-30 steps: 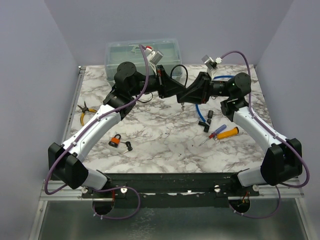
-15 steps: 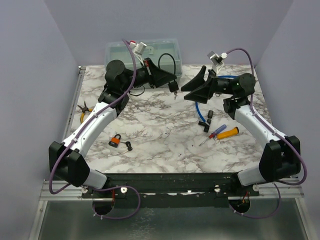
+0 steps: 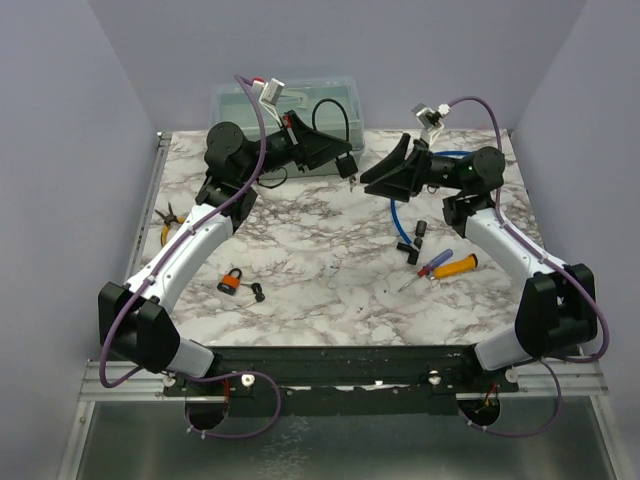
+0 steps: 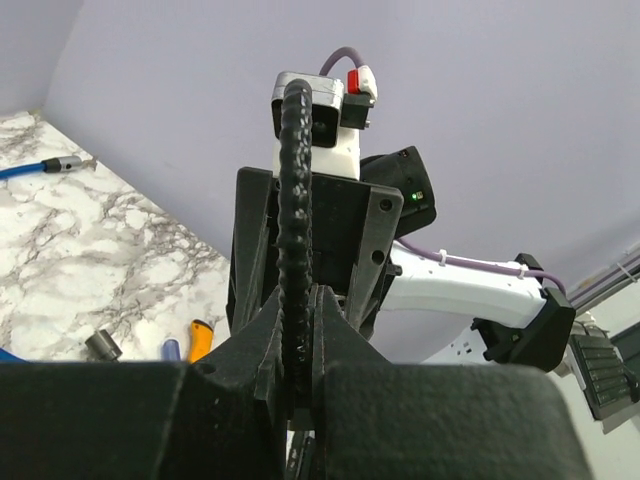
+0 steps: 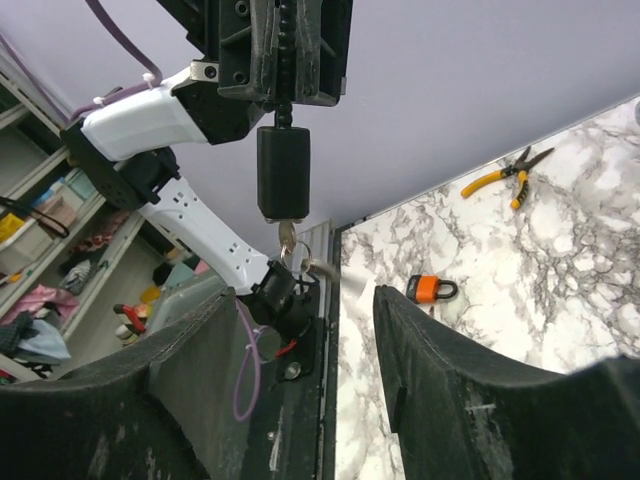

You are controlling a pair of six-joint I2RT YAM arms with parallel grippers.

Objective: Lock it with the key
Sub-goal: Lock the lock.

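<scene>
My left gripper [image 3: 338, 152] is shut on the ribbed black cable [image 4: 294, 200] of a cable lock and holds it in the air at the back of the table. The cable loops above the gripper [image 3: 330, 112]. The black lock body [image 5: 283, 184] hangs under the fingers with a key [image 5: 288, 240] and key ring in its lower end. My right gripper [image 3: 372, 178] is open and empty, facing the lock from the right with a gap between them. In the right wrist view its fingers [image 5: 448, 370] frame the hanging lock from below.
An orange padlock [image 3: 232, 281] and small keys [image 3: 258, 293] lie at the front left. Yellow pliers [image 3: 170, 226] lie at the left edge. A blue cable [image 3: 398, 214], screwdrivers [image 3: 445, 263] and small black parts lie on the right. A clear bin [image 3: 285, 103] stands at the back.
The two grippers were close together at the middle and have drawn apart. My left arm has pulled back and left with the cable lock; my right gripper has stayed about where it was.
</scene>
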